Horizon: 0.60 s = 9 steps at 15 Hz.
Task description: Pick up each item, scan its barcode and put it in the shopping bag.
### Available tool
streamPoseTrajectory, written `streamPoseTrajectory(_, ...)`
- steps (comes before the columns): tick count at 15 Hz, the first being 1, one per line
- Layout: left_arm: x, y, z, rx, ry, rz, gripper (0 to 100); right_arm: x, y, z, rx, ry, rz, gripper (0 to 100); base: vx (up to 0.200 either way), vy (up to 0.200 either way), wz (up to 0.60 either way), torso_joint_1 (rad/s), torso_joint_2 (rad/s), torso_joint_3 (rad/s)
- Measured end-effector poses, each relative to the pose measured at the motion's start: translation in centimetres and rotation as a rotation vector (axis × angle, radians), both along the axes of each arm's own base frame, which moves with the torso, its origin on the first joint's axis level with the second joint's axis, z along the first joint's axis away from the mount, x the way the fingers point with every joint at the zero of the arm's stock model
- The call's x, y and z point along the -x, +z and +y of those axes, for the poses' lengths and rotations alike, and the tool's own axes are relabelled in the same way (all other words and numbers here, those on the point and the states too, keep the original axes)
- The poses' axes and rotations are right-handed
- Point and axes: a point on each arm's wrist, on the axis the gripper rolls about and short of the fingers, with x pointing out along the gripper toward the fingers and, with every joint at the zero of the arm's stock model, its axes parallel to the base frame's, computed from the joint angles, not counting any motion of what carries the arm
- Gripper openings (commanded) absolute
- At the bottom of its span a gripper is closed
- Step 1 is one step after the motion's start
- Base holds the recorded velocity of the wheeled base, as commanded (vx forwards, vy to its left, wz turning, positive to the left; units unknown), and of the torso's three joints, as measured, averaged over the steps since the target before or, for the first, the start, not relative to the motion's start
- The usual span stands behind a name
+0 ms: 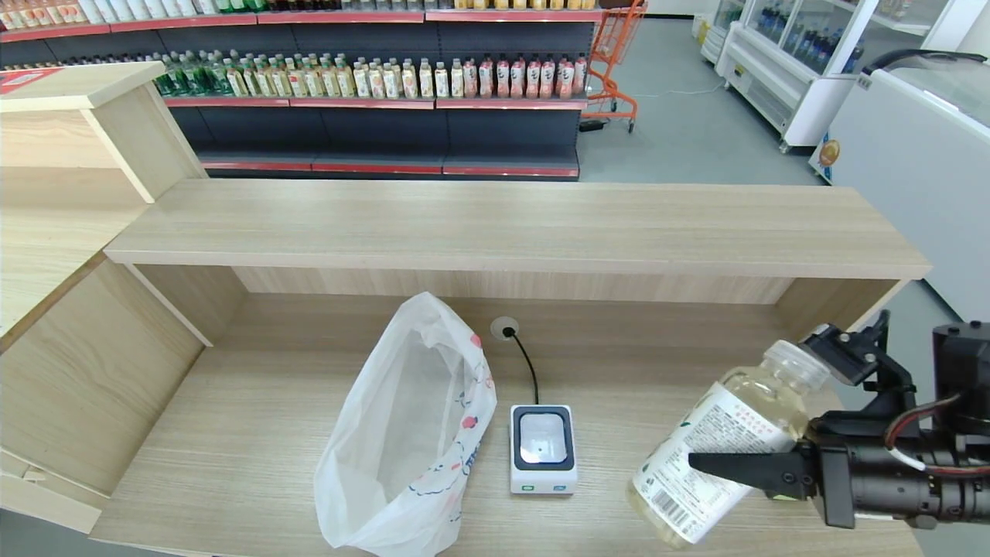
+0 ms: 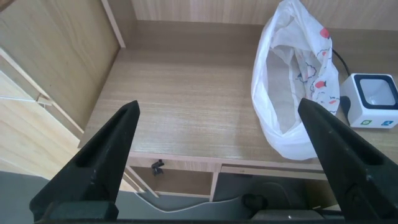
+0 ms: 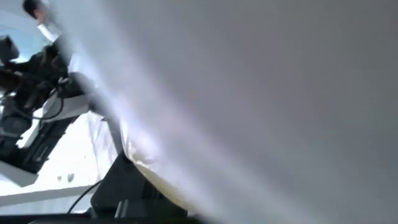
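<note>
A clear, labelled bottle [image 1: 735,418] of pale liquid hangs tilted over the near right of the counter [image 1: 255,433], with the right gripper [image 1: 711,463] clamped across its middle. It is probably fairly heavy, smooth and slippery, so it is best held mid-body. The scanner [image 1: 542,449] and shopping bag [image 1: 410,433] sit to its left, and the left gripper [image 2: 217,104] is spread wide and empty.

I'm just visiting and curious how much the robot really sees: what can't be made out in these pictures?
Head view: print on the bottle is too small to read.
Right wrist view: the pale surface at the lens is too close to identify.
Head view: the bottom of the shopping bag is hidden by its own folds.
Left wrist view: the scanner is cut off by the edge.
</note>
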Motion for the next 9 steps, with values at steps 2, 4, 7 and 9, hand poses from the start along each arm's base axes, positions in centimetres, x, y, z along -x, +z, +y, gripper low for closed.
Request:
streamPoseTrajectory(2, 0.0, 0.0, 0.0, 0.0, 0.0, 0.0, 100, 1.2, 0.7, 0.2, -0.022, 0.059, -0.003, 0, 0.0, 0.0, 0.0, 0.0, 0.0, 0.0)
streamPoseTrajectory(4, 0.0, 0.0, 0.0, 0.0, 0.0, 0.0, 100, 2.1, 1.0, 0.8, -0.034, 0.121, 0.012, 0, 0.0, 0.0, 0.0, 0.0, 0.0, 0.0)
streamPoseTrajectory(7, 0.0, 0.0, 0.0, 0.0, 0.0, 0.0, 100, 3.1, 1.0, 1.7, -0.034, 0.192, 0.032, 0, 0.0, 0.0, 0.0, 0.0, 0.0, 0.0)
streamPoseTrajectory(9, 0.0, 0.0, 0.0, 0.0, 0.0, 0.0, 100, 3.5, 0.9, 2.1, -0.028, 0.227, 0.047, 0, 0.0, 0.0, 0.0, 0.0, 0.0, 0.0)
